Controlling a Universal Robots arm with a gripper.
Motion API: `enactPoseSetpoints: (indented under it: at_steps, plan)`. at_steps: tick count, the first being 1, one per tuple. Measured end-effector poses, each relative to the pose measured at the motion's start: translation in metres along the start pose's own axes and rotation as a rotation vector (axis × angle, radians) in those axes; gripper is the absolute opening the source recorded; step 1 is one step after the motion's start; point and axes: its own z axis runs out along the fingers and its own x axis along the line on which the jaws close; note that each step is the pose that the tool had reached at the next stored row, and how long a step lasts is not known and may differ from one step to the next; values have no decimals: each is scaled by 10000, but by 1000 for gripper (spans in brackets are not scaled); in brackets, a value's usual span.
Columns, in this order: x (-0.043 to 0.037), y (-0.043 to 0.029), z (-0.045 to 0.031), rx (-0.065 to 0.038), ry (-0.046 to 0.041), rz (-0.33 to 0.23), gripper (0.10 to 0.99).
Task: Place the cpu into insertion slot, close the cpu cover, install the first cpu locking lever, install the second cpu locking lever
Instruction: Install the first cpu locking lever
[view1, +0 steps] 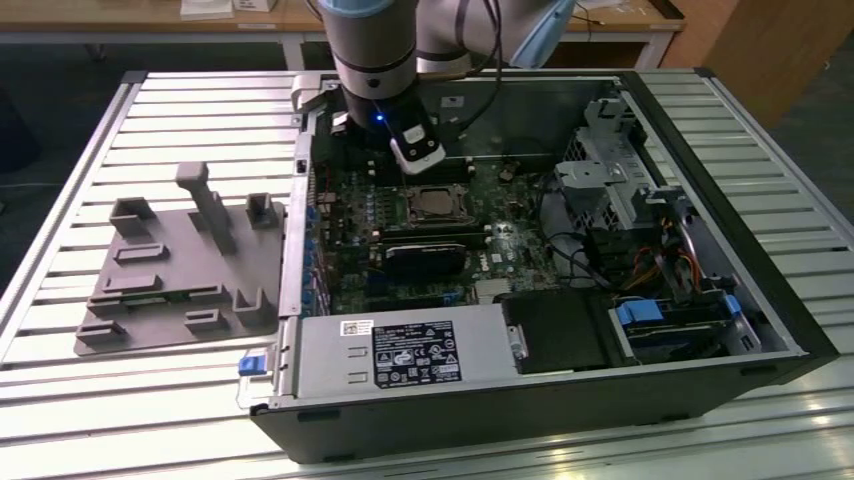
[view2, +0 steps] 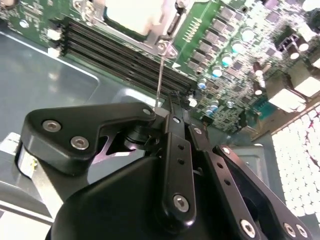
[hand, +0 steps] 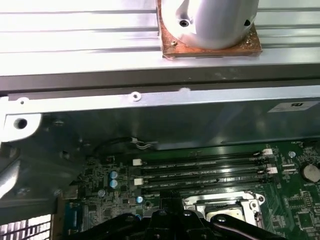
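1. In the exterior view, you are watching the arm reach down into the open computer case, which is lying on the slatted desk. The gripper is hanging just above the far edge of the insertion slot. The cpu is sitting inside that slot as a pale square. A grey fixture tray is lying well apart at the exterior view's left.

2. In the second wrist view, you are seeing the jaws drawn close together with no gap showing. A thin wire cpu locking lever is standing up from the corner of the socket and running right up to them. You cannot tell whether the wire is pinched between the jaws or just passing beside them. If it is only resting there, I judge it could spring free as soon as you start pushing. The memory slots and a row of capacitors are lying close by. A sideways slip of the gripper could scrape them.

3. In the first wrist view, you are looking past the black gripper body at the cpu cover, which is lying down around the cpu. Pushing the lever off its line is the likely way to bend the wire. It could also miss its catch, leaving the cover unclamped over the chip.
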Motion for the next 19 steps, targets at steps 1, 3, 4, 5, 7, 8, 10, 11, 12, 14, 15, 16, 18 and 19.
enactPoseSetpoints:
  at_steps: [1,3,4,5,7,8,10,11,12,14,15,16,18,19]
  plan:
    - [-23,2,3,-1,0,0,102]
    - [-74,5,9,-1,0,0,102]
    - [-104,7,12,-1,0,0,102]
    - [-136,9,15,-1,0,1,102]
    - [-205,14,22,-1,0,0,102]
    - [-237,17,25,-2,-1,0,102]
    - [-301,22,31,-2,-1,1,102]
    - [-333,24,33,-1,-1,1,102]
    - [-359,26,36,-2,0,1,102]
    - [-391,28,38,0,0,2,102]
    - [-407,30,39,2,-1,3,102]
    - [-424,31,41,6,-1,3,102]
    - [-464,34,44,15,1,5,102]
    - [-487,36,46,20,3,5,102]
